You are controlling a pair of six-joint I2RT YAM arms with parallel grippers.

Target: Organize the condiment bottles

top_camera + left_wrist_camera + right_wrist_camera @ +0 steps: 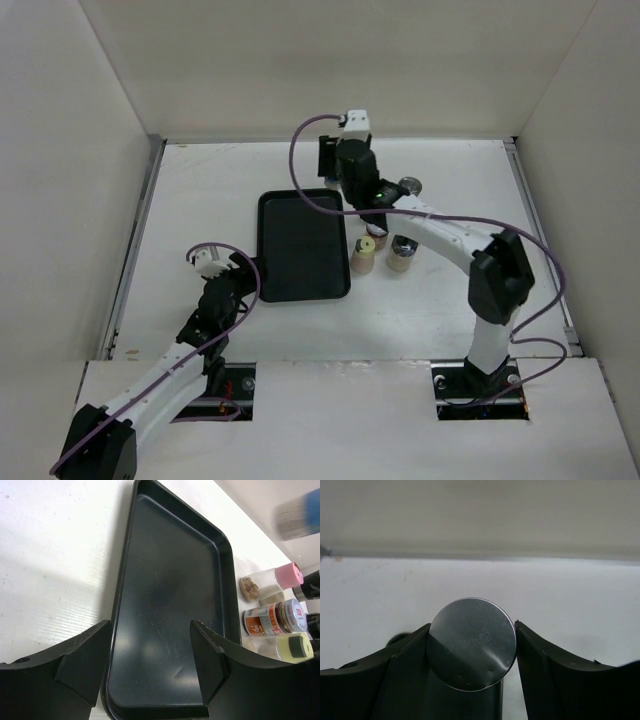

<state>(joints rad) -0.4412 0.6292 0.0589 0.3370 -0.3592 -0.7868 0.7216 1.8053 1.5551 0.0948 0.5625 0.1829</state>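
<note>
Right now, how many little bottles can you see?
6 for sure: a silver-topped bottle between the right gripper's fingers; a pink-capped bottle, a red-labelled bottle and a yellow-capped bottle beside the tray; two grey-capped bottles farther right. The right arm may hide more.

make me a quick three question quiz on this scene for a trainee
1. True or false: the black tray has bottles standing in it.
2. What sits between the right fingers? A: a pink-capped jar. B: the silver-capped bottle. C: nothing.
3. In the top view, on which side of the tray does the pale-yellow-capped jar stand?

Key: 1 false, nothing stands in it. 2 B. 3 its right side, off the tray.
</note>
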